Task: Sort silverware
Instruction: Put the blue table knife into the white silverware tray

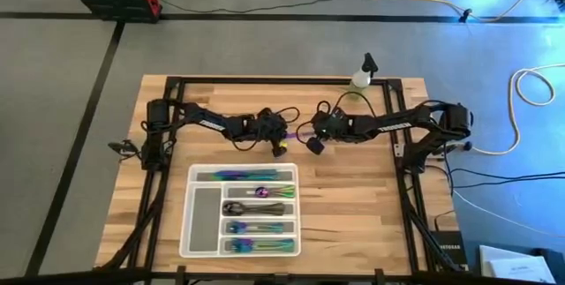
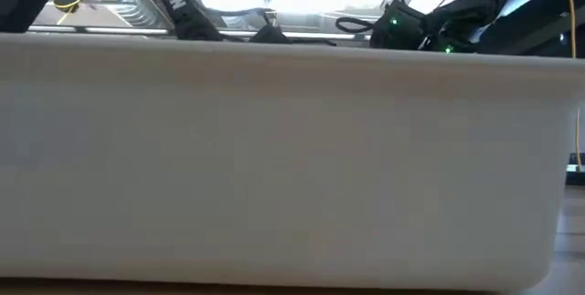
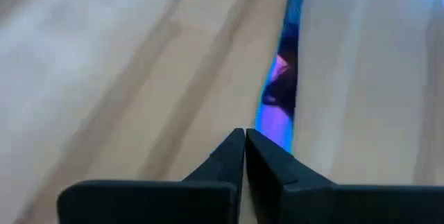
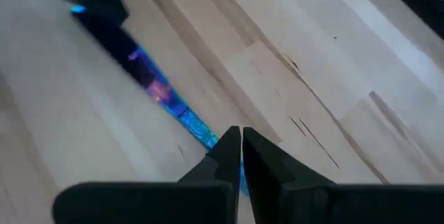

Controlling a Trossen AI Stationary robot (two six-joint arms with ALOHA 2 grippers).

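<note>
A white compartment tray (image 1: 201,219) near the wooden surface (image 1: 353,206) front edge holds the sorted silverware (image 1: 256,201) and walls off the low view. A spray bottle (image 1: 363,75) stands at the far edge. "TROSSEN" partly shows on an arm. Bare wood lies open right of the tray. The left claw (image 3: 244,135) and right claw (image 4: 241,134) meet mid-surface, each pressed together over one iridescent piece (image 3: 281,89).

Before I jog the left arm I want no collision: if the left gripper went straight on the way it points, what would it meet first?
The left gripper, its fingers closed together, aims low over the wooden table. First in line looks to be the iridescent blue-purple utensil lying just beyond its tips, though depth is unclear.
</note>
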